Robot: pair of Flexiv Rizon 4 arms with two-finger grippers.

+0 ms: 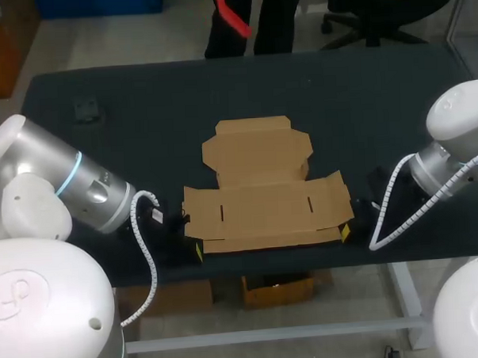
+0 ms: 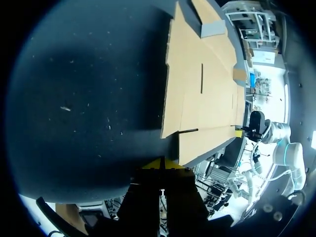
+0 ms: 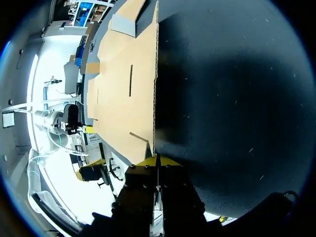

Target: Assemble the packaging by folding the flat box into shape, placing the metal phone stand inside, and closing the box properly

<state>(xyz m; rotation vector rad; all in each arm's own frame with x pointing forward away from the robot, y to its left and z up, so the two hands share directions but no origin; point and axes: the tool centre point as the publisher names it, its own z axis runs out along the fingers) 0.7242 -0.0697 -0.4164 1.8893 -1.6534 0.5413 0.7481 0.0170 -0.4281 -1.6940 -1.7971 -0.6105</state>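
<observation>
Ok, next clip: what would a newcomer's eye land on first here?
The flat cardboard box, not yet folded, lies pale in the middle of the dark table. The left gripper and the right gripper sit at its two near corners, one on each side. A small dark object lies apart near the table's far left corner, too small to identify.

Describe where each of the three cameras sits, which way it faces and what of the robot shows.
Head view: above and behind, looking down on dark table and flat brown cardboard box; left arm and right arm show.
Left wrist view: on that arm, facing past left claw along the box.
Right wrist view: likewise, past right claw.
Shared: each wrist view sees the other's claw.
</observation>
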